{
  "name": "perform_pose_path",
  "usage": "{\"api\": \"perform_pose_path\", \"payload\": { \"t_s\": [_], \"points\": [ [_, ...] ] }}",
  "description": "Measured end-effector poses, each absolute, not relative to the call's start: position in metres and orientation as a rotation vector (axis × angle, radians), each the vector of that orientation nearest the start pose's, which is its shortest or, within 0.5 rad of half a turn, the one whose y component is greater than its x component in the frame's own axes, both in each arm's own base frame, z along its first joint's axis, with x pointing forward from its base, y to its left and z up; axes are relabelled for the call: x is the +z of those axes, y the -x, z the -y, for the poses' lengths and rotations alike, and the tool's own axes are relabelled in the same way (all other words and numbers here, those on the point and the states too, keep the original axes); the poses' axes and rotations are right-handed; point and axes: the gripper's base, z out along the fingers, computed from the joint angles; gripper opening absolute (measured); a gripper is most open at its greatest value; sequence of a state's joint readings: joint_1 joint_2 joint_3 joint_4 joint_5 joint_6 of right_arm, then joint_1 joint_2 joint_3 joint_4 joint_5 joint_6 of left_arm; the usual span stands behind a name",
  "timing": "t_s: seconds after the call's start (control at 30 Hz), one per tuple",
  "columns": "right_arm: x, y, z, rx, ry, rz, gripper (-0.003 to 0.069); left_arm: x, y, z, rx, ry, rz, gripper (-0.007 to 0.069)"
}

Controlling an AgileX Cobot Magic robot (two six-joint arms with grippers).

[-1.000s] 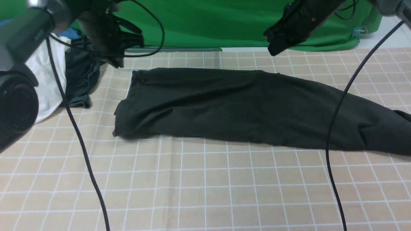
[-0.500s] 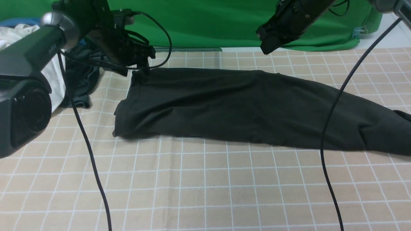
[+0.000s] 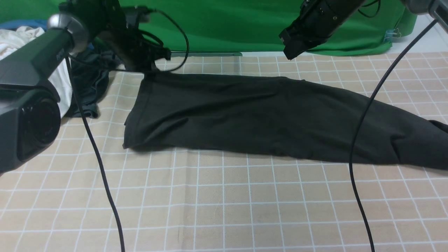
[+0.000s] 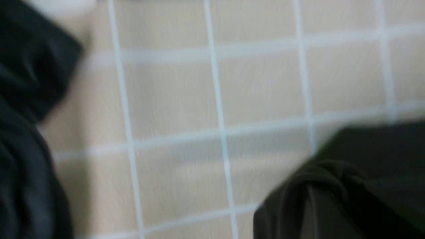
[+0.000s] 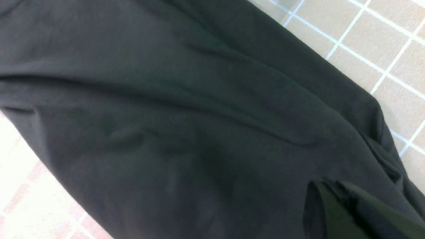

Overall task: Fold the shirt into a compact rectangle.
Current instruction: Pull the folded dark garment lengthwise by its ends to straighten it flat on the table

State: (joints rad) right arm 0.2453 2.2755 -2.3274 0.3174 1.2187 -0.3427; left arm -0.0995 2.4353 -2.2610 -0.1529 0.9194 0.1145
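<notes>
**Left tool pinches the shirt's far corner; right tool hangs shut above it**

Front view: the shirt (image 3: 266,115) lies on the checked surface (image 3: 224,203) as a long black band. It runs from left of centre to the right edge and sits in the far half. Its left end is squared off and its right end is bunched. The left tool (image 3: 148,68) sits right at the far left corner of the shirt, and the cloth there is drawn up in a taut line to it. Its jaws are clenched on that corner. The right tool (image 3: 289,52) hangs in the air over the far edge of the shirt, right of centre. It is closed, clear of the cloth and carrying nothing. To the left of the shirt, apart from it, a dark grey garment (image 3: 89,87) lies against a white garment (image 3: 57,84). A green backdrop (image 3: 227,24) closes off the far side. A black cable (image 3: 98,164) hangs down in front from each arm.

Left wrist view: the picture is blurred. A gathered fold of the shirt (image 4: 365,172) rises off the surface (image 4: 172,99) at one corner of the frame. More dark cloth (image 4: 20,166) fills the opposite edge, too smeared to name.

Right wrist view: the shirt (image 5: 199,132) fills nearly the whole frame, lightly creased. Strips of the surface (image 5: 382,49) show at two corners. The tool itself cannot be made out here.
</notes>
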Motion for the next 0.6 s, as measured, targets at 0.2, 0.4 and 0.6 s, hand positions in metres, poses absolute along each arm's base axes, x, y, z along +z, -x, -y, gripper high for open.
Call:
{"api": "perform_pose_path", "payload": {
  "t_s": [0.2,0.4,0.6],
  "points": [
    [0.294,-0.478,-0.147,0.396,0.714,-2.512,0.0067,0.229,-0.544,0.064,-0.143,-0.219,-2.421,0.0035],
    [0.294,-0.478,-0.147,0.394,0.714,-2.512,0.007,0.216,-0.552,0.064,-0.119,-0.229,-2.384,0.0065],
    [0.303,-0.476,-0.142,0.359,0.613,-2.537,0.007,0.228,-0.545,0.062,-0.09,-0.252,-2.421,0.0237]
  ]
}}
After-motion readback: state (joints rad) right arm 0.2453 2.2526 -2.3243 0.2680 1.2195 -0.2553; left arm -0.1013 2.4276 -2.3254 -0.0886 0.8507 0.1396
